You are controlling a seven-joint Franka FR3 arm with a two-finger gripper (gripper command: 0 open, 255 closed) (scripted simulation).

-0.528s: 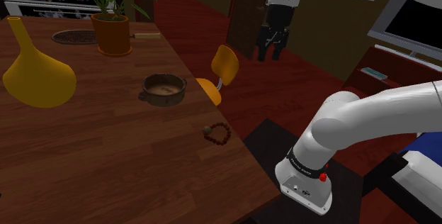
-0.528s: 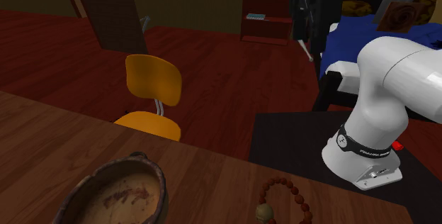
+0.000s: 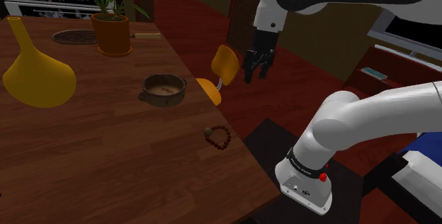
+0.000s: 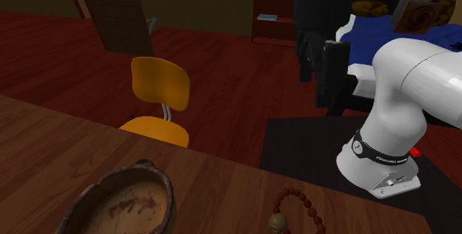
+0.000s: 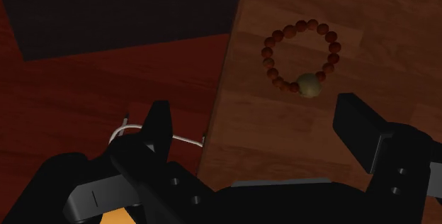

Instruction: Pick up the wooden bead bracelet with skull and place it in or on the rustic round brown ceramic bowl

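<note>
Nearest the shoulder camera: the arm's base on its dark stand point(image 3: 263, 139), set close against the tabletop point(image 3: 106, 166).

Bracelet point(image 5: 309, 84): lies flat on the tabletop as an open ring of brown beads with one larger pale bead. It sits near the edge that faces the stand and nothing touches it.

Bowl point(image 3: 164, 100): brown, upright, farther in on the tabletop and well apart from the bracelet. Only bare wood lies between them.

Claw point(image 3: 255, 76): hangs high over the tabletop's edge, one finger above the wood and the other above the floor. Its fingers are spread with nothing between them. Judged to be the approach stage; the spread fits a descent to straddle one arc of beads, since a flat ring offers nothing else to pinch.

Room to move: open air above the bracelet. The nearby edge is the risk, as a nudge outward could slide the beads onto the floor. The chair back stands clear of the claw's way in.

Farthest: a yellow vase point(image 3: 35, 74) and a potted plant point(image 3: 113, 35), both clear of the bracelet-to-bowl line.
</note>
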